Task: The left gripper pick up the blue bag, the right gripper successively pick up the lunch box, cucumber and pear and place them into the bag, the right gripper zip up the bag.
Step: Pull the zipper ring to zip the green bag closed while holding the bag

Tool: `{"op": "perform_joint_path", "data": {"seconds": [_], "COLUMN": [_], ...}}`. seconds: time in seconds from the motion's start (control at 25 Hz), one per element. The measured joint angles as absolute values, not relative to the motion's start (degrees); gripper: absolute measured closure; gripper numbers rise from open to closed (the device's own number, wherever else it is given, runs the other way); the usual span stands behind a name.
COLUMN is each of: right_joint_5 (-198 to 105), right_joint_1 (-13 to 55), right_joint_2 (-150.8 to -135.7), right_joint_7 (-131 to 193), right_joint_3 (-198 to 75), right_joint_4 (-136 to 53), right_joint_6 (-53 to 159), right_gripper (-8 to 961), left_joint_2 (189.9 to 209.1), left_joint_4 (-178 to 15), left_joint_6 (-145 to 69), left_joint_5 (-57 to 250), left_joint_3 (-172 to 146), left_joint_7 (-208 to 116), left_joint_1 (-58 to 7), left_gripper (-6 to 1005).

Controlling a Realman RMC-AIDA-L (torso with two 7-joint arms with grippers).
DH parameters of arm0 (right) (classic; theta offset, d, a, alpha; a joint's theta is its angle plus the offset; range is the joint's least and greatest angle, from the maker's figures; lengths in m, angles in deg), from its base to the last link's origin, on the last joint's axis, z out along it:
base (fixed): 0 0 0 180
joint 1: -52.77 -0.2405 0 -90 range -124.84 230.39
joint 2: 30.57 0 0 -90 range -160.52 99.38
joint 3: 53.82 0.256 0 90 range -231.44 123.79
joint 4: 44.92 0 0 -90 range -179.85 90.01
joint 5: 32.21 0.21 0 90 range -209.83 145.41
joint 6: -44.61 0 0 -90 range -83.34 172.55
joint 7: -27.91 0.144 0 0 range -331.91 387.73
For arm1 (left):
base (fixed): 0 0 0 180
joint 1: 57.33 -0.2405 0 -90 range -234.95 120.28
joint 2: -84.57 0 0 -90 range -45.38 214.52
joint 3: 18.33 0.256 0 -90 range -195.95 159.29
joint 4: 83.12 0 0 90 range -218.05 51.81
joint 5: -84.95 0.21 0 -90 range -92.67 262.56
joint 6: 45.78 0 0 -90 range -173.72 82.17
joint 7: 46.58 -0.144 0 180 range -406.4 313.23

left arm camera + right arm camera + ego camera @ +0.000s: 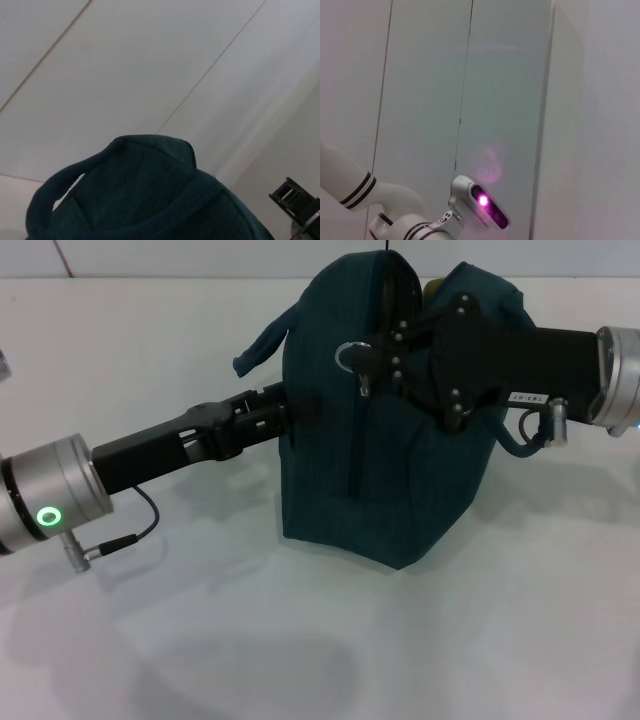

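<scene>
The blue bag [400, 470] stands in the middle of the white table, with its zipper line running up the side that faces me. My left gripper [298, 410] reaches in from the left and is shut on the bag's left edge, below a loose handle [262, 345]. My right gripper [382, 352] comes in from the right over the bag's top and is closed at the ring-pull zipper [350, 354]. The left wrist view shows the bag's fabric and handle loop [140, 200]. The lunch box and cucumber are out of view. A small yellowish patch [434, 288] shows at the bag's top; I cannot tell what it is.
The white table [300, 640] spreads in front of the bag and on both sides. The right wrist view shows only a wall and a white robot part with a magenta light [483, 201]. A black part of the other arm [296, 200] shows in the left wrist view.
</scene>
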State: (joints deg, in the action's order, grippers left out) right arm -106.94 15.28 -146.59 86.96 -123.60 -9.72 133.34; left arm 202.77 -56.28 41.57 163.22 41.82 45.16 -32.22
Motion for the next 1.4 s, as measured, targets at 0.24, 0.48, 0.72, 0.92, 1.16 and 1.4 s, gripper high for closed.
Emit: {"op": "perform_joint_path", "data": {"seconds": [0.24,0.48,0.72,0.92,1.16,1.4], "right_joint_5": [-106.9,-106.9,-106.9,-106.9,-106.2,-104.9], "right_joint_1": [15.4,15.5,15.5,15.6,16.6,17.2], "right_joint_2": [-146.49,-146.49,-146.49,-146.5,-146.5,-146.37], "right_joint_7": [87.0,87.0,87.0,87.0,87.0,87.0], "right_joint_3": [-123.6,-123.6,-123.3,-123.2,-123.2,-123.1], "right_joint_4": [-9.7,-9.6,-9.7,-10.0,-10.1,-10.1], "right_joint_6": [133.4,133.5,133.4,133.2,133.0,133.0], "right_gripper": [942,941,941,942,942,942], "left_joint_2": [202.82,202.83,202.87,203.11,203.64,203.83], "left_joint_4": [-56.1,-56.1,-56.4,-56.5,-56.6,-56.7], "left_joint_6": [41.2,40.1,39.7,39.4,39.6,39.9], "left_joint_5": [163.3,163.1,163.3,163.4,163.4,163.4], "left_joint_3": [41.8,41.8,41.8,41.8,42.0,42.1], "left_joint_7": [45.3,45.3,44.9,43.5,42.6,42.0], "left_joint_1": [-32.1,-32.2,-32.1,-32.4,-32.5,-32.6], "left_gripper": [219,274,292,307,615,830]}}
